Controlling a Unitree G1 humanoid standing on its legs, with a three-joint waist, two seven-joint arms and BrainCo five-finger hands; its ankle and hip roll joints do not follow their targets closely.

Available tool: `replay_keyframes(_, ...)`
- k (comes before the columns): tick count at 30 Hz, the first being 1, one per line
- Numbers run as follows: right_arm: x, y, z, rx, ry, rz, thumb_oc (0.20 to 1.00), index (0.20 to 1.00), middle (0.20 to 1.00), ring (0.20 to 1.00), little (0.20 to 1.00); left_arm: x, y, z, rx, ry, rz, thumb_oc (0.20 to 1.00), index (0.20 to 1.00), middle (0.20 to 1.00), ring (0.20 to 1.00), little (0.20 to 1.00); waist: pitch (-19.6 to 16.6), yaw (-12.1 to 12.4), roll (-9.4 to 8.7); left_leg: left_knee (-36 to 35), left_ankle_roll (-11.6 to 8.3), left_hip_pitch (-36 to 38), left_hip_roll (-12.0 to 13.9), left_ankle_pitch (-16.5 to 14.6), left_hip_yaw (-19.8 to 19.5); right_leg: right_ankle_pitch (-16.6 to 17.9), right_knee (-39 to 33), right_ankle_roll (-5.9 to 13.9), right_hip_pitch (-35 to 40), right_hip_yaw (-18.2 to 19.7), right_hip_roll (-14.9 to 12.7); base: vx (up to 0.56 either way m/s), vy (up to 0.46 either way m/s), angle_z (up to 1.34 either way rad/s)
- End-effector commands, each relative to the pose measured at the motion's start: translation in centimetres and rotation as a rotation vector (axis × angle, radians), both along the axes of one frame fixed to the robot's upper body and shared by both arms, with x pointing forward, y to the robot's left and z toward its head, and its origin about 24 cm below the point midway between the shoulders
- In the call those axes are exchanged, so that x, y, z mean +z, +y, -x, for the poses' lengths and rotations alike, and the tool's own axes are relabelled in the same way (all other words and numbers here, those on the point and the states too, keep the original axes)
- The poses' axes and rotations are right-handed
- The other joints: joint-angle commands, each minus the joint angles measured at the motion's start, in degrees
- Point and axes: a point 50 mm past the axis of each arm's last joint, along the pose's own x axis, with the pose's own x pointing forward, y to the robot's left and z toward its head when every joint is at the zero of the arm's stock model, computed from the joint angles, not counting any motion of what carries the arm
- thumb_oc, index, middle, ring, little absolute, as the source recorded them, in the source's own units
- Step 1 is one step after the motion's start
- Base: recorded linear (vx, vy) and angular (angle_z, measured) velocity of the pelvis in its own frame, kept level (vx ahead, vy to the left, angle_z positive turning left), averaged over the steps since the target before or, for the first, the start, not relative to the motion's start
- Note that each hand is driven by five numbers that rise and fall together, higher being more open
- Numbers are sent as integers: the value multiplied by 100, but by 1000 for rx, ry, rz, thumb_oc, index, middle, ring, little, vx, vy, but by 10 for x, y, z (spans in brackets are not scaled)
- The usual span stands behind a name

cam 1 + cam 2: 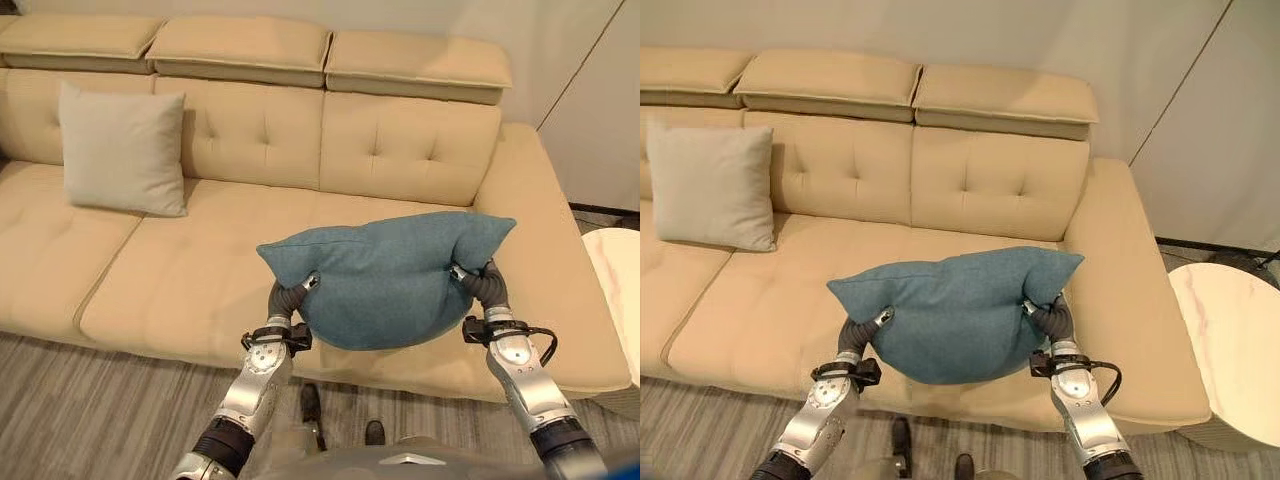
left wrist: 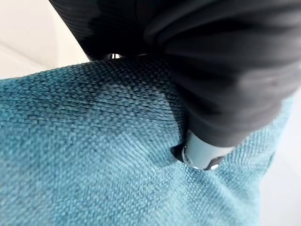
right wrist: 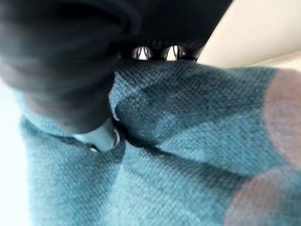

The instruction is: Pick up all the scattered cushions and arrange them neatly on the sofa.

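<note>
A teal cushion (image 1: pixel 385 275) hangs in the air over the front of the beige sofa's (image 1: pixel 190 270) right seat, held between my two hands. My left hand (image 1: pixel 288 297) grips its left end under the upper corner, and my right hand (image 1: pixel 484 285) grips its right end under the upper corner. In the left wrist view my thumb (image 2: pixel 202 153) digs into the teal weave (image 2: pixel 94 155). The right wrist view shows the same pinch, thumb (image 3: pixel 101 136) pressed into the fabric (image 3: pixel 188 155). A light grey-beige cushion (image 1: pixel 122 150) leans upright against the sofa's left backrest.
A round white marble-look table (image 1: pixel 1230 340) stands to the right of the sofa's arm. Striped grey carpet (image 1: pixel 100 410) lies in front of the sofa. The seats to the right of the pale cushion are bare.
</note>
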Motion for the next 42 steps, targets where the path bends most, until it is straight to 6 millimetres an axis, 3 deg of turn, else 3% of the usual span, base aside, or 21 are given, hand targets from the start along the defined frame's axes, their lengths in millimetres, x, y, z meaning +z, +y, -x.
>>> replay_keyframes(1, 49, 22, -17, 79, -265, -68, 200, 200, 200, 200, 200, 54, -9, -16, -59, -285, 48, 200, 200, 200, 200, 200, -449, 228, -175, 612, -278, -32, -20, -844, 78, -174, 852, 648, -311, 56, -643, 77, 166, -42)
replay_keyframes(4, 53, 29, -20, 96, -288, -85, 200, 200, 200, 200, 200, 57, -3, -17, -49, -296, 26, 200, 200, 200, 200, 200, -349, 233, -100, 564, -110, 108, -45, -958, 224, -18, 1808, 823, -814, 112, -754, 69, 188, -26)
replay_keyframes(6, 52, 32, -20, 104, -284, -95, 200, 200, 200, 200, 200, 56, 0, -16, -35, -294, 22, 200, 200, 200, 200, 200, -308, 248, -81, 505, -87, 242, -48, -1005, 329, 134, 1985, 872, -1060, -99, -849, 73, 107, -34)
replay_keyframes(8, 52, 34, -20, 114, -282, -98, 200, 200, 200, 200, 200, 55, 2, -14, -30, -294, 29, 200, 200, 200, 200, 200, -300, 265, -81, 415, -91, 352, -60, -1034, 391, 170, 1742, 857, -1092, -410, -925, 91, 35, -30)
replay_keyframes(11, 52, 35, -21, 119, -284, -102, 200, 200, 200, 200, 200, 53, 1, -13, -38, -287, 34, 200, 200, 200, 200, 200, -279, 234, -102, 239, -107, 494, -120, -1019, 410, 323, 1165, 784, -1304, -673, -743, 110, 1, -15)
replay_keyframes(14, 53, 33, -21, 111, -293, -96, 200, 200, 200, 200, 200, 54, 0, -15, -34, -294, 44, 200, 200, 200, 200, 200, -188, 149, -100, 171, -129, 587, -167, -1041, 335, 478, 997, 789, -1569, -729, -585, 69, -26, -19)
replay_keyframes(18, 50, 24, -18, 76, -283, -74, 200, 200, 200, 200, 200, 55, -8, -18, -60, -303, 60, 200, 200, 200, 200, 200, -250, 55, -171, 274, -183, 643, -268, -1207, 222, 554, 496, 730, -1249, -528, -494, 123, -112, 22)
replay_keyframes(20, 49, 21, -16, 66, -281, -74, 200, 200, 200, 200, 200, 54, -11, -18, -74, -298, 54, 200, 200, 200, 200, 200, -293, 12, -172, 496, -248, 651, -252, -1331, 218, 559, 326, 684, -1038, -559, -477, 135, -134, 30)
replay_keyframes(23, 48, 12, -13, 48, -274, -56, 200, 200, 200, 200, 200, 56, -14, -19, -78, -306, 73, 200, 200, 200, 200, 200, -297, -71, -247, 1468, -467, 360, -92, -1604, 219, 533, 50, 581, -698, -686, -519, 97, -101, 31)
replay_keyframes(26, 46, 8, -12, 41, -258, -53, 200, 200, 200, 200, 200, 58, -14, -20, -68, -308, 85, 200, 200, 200, 200, 200, -294, -35, -281, 1466, -529, 67, 88, -1405, 10, 464, -81, 544, -549, -650, -526, 109, 3, 18)
replay_keyframes(28, 47, 7, -14, 32, -258, -56, 200, 200, 200, 200, 200, 62, -16, -23, -66, -320, 81, 200, 200, 200, 200, 200, -252, 29, -291, 1152, -624, -309, 284, -918, -227, 315, -104, 526, -443, -543, -511, 148, 76, -7)
replay_keyframes(29, 47, 6, -13, 28, -257, -51, 200, 200, 200, 200, 200, 62, -17, -22, -69, -319, 84, 200, 200, 200, 200, 200, -249, 31, -271, 1123, -635, -341, 307, -861, -208, 277, -103, 519, -417, -532, -512, 142, 117, -16)
replay_keyframes(32, 45, 5, -11, 28, -251, -44, 200, 200, 200, 200, 200, 56, -16, -18, -75, -290, 87, 200, 200, 200, 200, 200, -353, 18, -130, 636, -622, -6, 329, -806, -112, 190, -32, 523, -342, -493, -513, 196, 184, -21)
replay_keyframes(42, 50, 14, -15, 45, -272, -51, 200, 200, 200, 200, 200, 62, -8, -18, -76, -319, 34, 200, 200, 200, 200, 200, -428, 106, -153, 310, -427, 375, 113, -936, 130, 253, 62, 700, -338, -262, -715, 102, 116, -3)
